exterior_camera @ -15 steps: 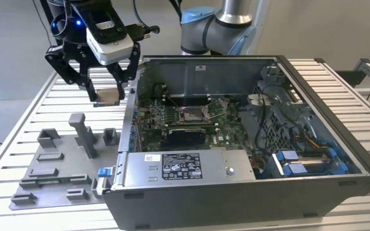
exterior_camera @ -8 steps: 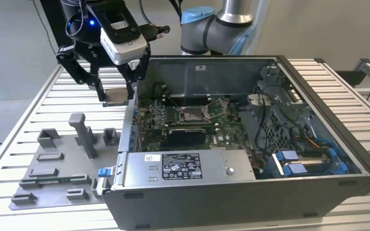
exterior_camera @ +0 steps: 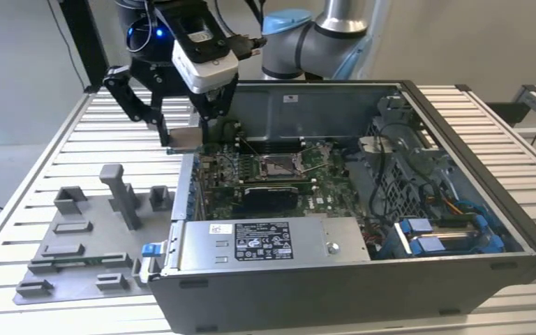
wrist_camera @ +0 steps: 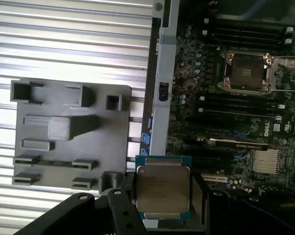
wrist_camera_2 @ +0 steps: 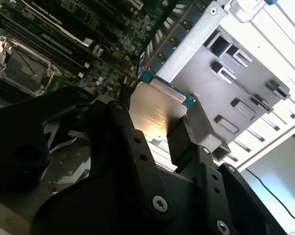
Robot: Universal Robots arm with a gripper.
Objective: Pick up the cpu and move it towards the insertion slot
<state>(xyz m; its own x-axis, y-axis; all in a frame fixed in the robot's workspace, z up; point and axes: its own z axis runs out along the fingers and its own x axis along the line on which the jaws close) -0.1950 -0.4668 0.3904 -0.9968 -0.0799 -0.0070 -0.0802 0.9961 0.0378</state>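
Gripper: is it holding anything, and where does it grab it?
Yes. The gripper holds the cpu, a small flat square chip with a silvery metal top, pinched by two opposite edges.

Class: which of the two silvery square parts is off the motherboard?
The cpu, plain-topped, held in the jaws; the dark-centred insertion slot sits on the motherboard.

Silvery square cpu [wrist_camera: 163, 192] with teal rim, aloft, well apart from the silver-framed, dark-centred insertion slot [wrist_camera: 246, 72]
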